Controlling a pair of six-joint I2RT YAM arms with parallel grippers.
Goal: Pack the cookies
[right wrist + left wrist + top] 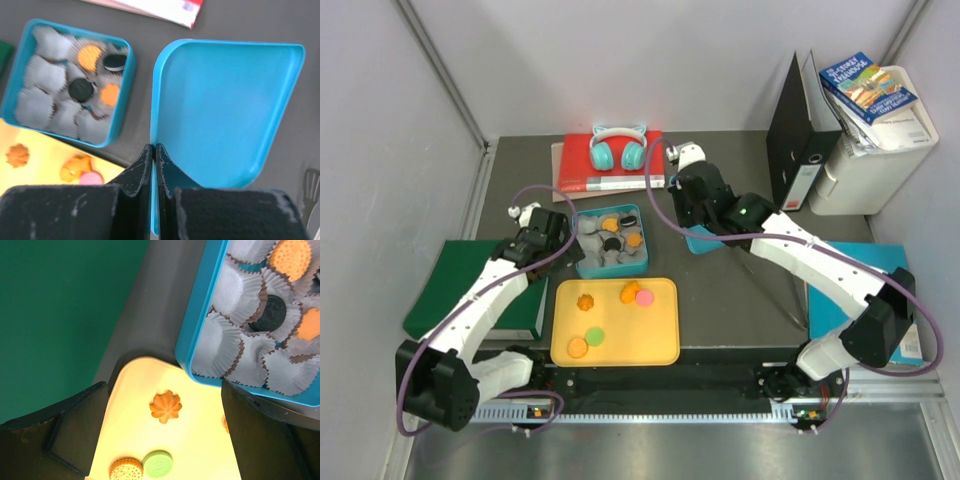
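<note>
Soft, even overhead light, faint shadows on the bench (720, 300). Ahead of the left hand (164, 389) the yellow tray (135, 385) glares, washed pale. Its dark fingers (70, 430) blur; the blue lid (225, 115) in the right hand (154, 148) looks crisp.

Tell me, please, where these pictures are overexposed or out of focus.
Left wrist: the yellow tray glares pale, and the left hand is a dark blur. Right wrist: the right hand is soft up close, the blue lid evenly lit. Top external: even light, sharp.
</note>
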